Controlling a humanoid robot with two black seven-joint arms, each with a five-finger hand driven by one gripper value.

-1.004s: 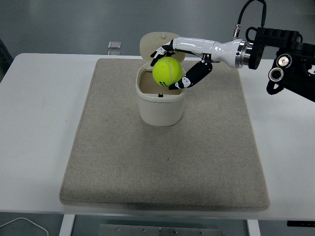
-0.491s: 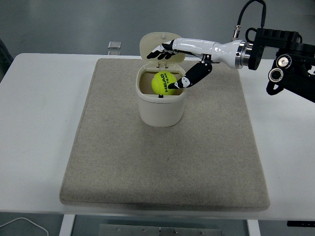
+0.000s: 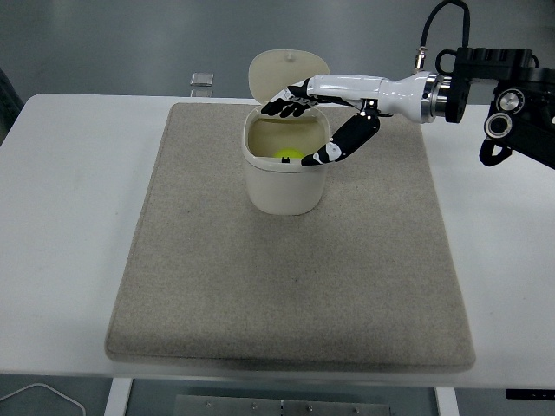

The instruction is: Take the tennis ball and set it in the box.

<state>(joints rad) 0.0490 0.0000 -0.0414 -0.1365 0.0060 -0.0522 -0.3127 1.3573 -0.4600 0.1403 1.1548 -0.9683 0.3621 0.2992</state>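
Yellow-green tennis ball sits inside cream plastic box; my right hand above, fingers spread, empty. Placement looks done.

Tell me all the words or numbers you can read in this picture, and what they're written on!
None can be read right now.
The tennis ball sits deep in the box; only a small yellow part shows, with no print visible.
The box, its open lid, the grey mat and the right hand show no writing.
The small object at the table's far edge is too small to read.
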